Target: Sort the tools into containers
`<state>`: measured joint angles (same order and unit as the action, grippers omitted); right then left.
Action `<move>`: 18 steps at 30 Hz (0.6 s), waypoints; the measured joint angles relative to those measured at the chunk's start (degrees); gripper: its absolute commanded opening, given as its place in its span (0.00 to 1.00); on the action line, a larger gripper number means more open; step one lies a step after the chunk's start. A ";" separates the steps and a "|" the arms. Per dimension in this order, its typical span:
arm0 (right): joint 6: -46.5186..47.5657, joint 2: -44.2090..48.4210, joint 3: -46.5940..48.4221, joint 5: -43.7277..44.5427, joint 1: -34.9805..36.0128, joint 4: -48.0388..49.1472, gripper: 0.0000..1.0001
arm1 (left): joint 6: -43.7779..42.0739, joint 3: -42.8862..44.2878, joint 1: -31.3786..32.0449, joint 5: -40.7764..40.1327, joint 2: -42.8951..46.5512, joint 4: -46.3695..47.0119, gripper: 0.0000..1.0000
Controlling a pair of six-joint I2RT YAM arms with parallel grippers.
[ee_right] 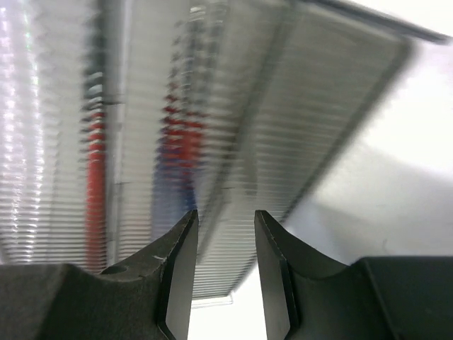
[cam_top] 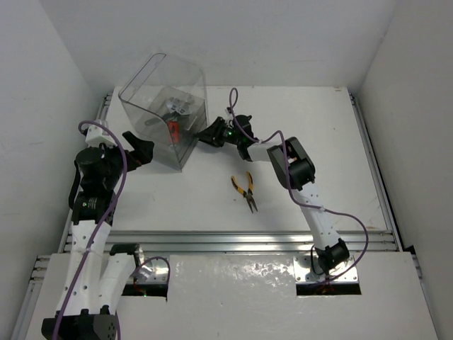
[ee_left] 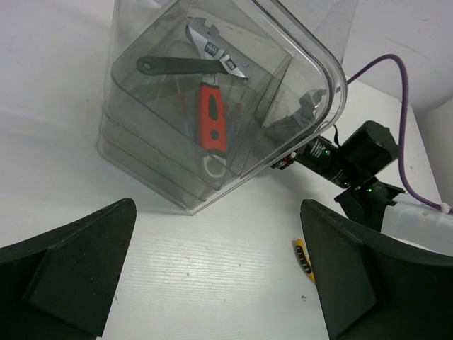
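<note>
Two sides of clear box (cam_top: 164,91) flanks: left gripper (ee_left: 218,212) spread wide, right gripper (ee_right: 225,216) slightly parted at the wall, both empty; pliers (cam_top: 245,190) apart on table (cam_top: 318,156)

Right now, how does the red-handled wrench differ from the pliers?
The wrench lies inside the clear box; the pliers lie outside it on the table. The wrench has one red handle; the pliers have two yellow ones. Both are hand tools.
</note>
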<state>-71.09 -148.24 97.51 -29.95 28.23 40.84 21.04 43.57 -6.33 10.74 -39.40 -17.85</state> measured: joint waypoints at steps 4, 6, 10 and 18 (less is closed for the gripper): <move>-2.54 -2.78 1.60 -1.49 -0.46 1.14 0.35 | 0.00 0.00 0.00 0.00 -0.11 0.00 1.00; -2.86 -2.84 2.36 -1.99 -0.44 1.14 0.25 | 0.00 0.00 0.00 0.00 -0.11 0.00 1.00; -3.56 -3.50 4.15 -2.91 -0.63 1.16 0.19 | 0.00 0.00 0.00 0.02 -0.26 0.00 1.00; -7.39 -5.70 5.95 -4.39 -0.98 4.04 0.00 | 0.00 0.00 0.00 0.02 -0.66 0.00 1.00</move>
<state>-78.48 -153.95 103.46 -34.35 27.24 44.88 21.04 43.57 -6.33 10.76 -40.05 -17.85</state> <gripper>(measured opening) 0.028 0.996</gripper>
